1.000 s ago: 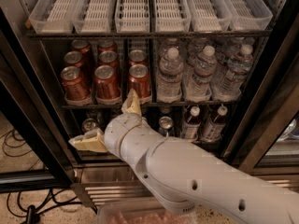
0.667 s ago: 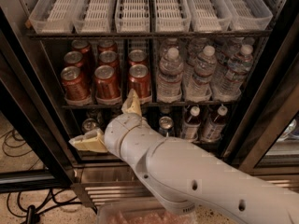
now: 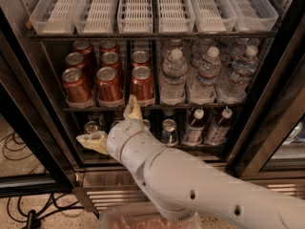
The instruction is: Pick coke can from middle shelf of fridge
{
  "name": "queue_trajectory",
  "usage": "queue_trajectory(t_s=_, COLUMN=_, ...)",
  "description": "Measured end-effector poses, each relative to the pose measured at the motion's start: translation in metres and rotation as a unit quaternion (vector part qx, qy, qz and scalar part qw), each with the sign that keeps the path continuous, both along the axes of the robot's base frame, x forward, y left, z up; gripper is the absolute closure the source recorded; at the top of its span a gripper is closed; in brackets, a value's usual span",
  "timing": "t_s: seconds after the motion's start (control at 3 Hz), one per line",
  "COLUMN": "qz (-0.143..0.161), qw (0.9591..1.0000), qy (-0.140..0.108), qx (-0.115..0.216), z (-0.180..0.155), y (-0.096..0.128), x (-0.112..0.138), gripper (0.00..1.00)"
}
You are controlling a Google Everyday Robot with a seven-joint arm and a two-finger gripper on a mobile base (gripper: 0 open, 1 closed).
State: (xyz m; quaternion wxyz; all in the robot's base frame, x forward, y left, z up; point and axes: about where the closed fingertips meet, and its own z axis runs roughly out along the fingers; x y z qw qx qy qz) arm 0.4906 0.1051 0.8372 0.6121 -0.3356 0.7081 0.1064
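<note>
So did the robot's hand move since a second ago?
Yes, slightly. The gripper has shifted a little, still open, its upper fingertip at the front edge of the middle shelf, just below the rightmost front coke can.

Little has changed. The gripper hangs nearly where it did a second ago, near the front of the fridge, just below the left half of the middle shelf, fingers slightly less wide apart.

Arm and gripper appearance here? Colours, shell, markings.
Arm: smooth white rounded shells with ringed joint seams and small dark round holes; no cables or markings visible. Gripper, in front of the fridge just below the middle shelf: two pale yellow, tapered fingers on a white wrist.
</note>
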Motion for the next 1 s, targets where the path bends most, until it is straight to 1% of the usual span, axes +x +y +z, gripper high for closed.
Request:
queue_trajectory(t_s=0.33, qz=-0.013, qw=0.9999, qy=-0.008, qx=-0.001, z=-0.006, y=0.0, x=0.006, gripper=0.24)
queue_trajectory(t_s=0.67, qz=-0.029, qw=0.9994, qy=-0.019, qx=-0.001, z=-0.006, y=-0.005, x=0.014, gripper=0.21)
queue_trajectory(t_s=1.0, qz=-0.037, qw=0.999, qy=-0.026, qx=0.001, z=-0.006, y=-0.008, x=0.019, gripper=0.22)
